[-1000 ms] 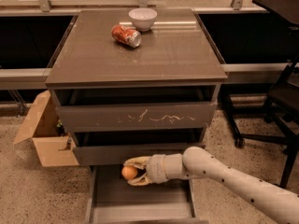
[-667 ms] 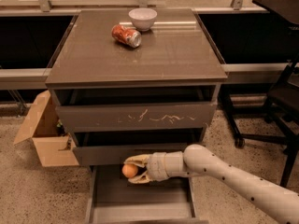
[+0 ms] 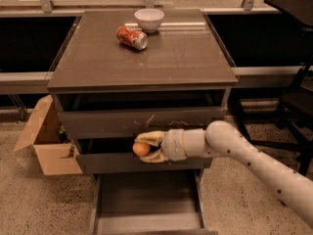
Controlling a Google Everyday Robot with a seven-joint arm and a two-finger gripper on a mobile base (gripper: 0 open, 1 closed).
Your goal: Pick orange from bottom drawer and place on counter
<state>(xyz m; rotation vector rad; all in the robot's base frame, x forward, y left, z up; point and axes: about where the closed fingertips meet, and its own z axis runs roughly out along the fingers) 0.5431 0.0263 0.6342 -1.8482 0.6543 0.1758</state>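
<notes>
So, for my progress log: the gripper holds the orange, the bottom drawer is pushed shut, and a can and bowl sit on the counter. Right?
No: the camera view shows the bottom drawer pulled open, not shut. The rest stands: the gripper holds the orange, in front of the middle drawer, and a can and bowl sit on the counter.

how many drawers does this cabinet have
3: scratched top drawer just under the counter, middle drawer below it, bottom drawer pulled open. The pincer grips the orange before the middle drawer.
</notes>
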